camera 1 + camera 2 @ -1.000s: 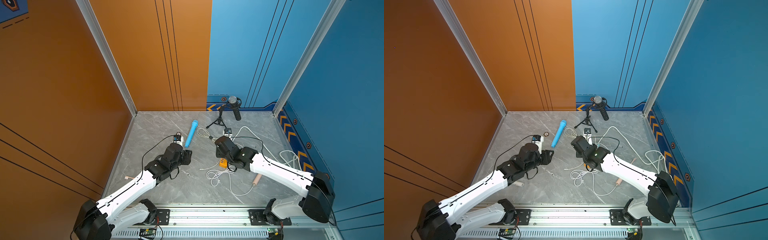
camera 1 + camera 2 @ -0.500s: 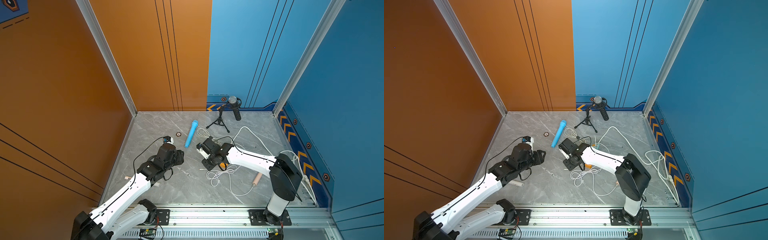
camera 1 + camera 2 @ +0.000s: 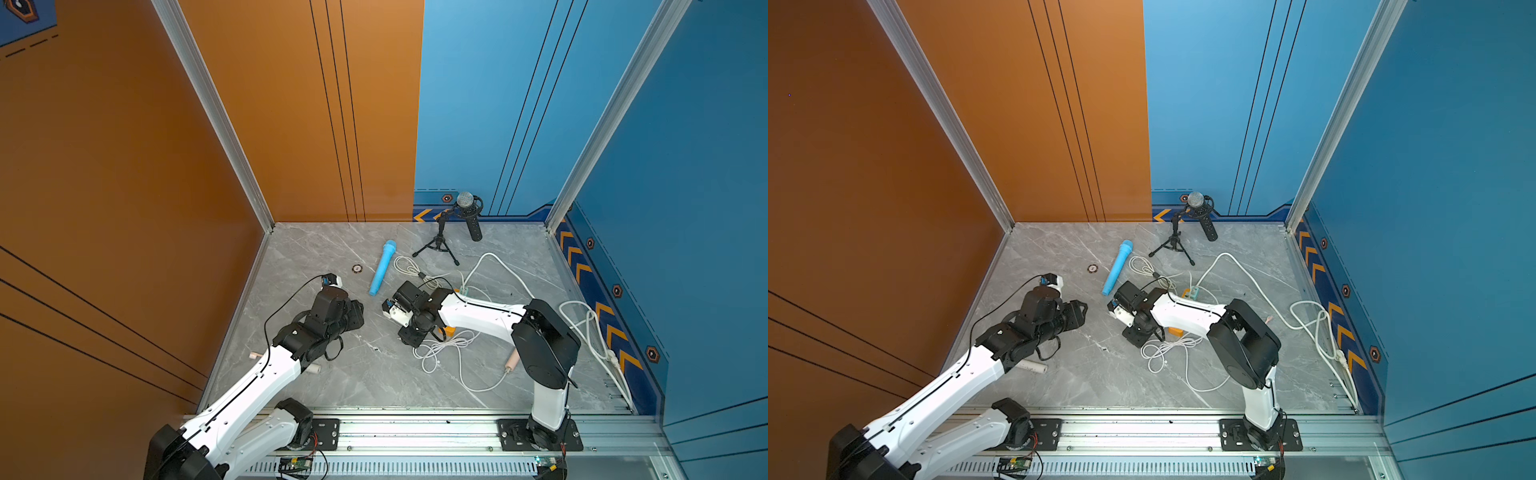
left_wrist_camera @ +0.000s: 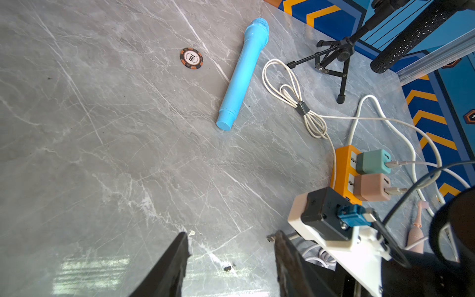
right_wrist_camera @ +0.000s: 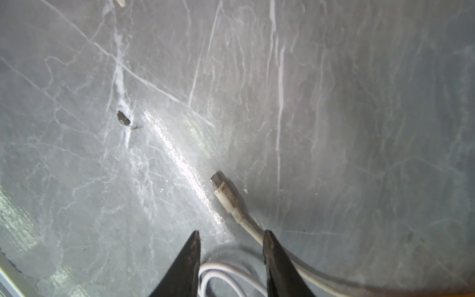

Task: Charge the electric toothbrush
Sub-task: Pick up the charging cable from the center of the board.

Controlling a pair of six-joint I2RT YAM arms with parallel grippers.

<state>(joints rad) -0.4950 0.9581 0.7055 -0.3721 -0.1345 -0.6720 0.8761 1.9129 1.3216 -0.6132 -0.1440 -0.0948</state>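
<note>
White right arm (image 3: pixel 478 316) folded low, right gripper (image 5: pixel 231 232) parted over cable (image 5: pixel 248 222), left gripper (image 4: pixel 231 233) parted, empty.

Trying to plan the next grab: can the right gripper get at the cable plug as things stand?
Probably yes. The plug lies on bare table just ahead of the open right gripper, nothing between them.

My bench (image 4: pixel 102 128) is grey marble with thin white veins. On it I see a light blue microphone (image 4: pixel 243 74), a chip (image 4: pixel 191 58) in orange and black with a white centre, white cables (image 4: pixel 290 95), an orange power strip (image 4: pixel 343 164), one teal charger (image 4: pixel 374 162) and one brownish-pink charger (image 4: pixel 371 187). The toothbrush (image 4: pixel 415 232) is pale pink. My left claw (image 4: pixel 231 234) and right claw (image 5: pixel 231 231) are black.
</note>
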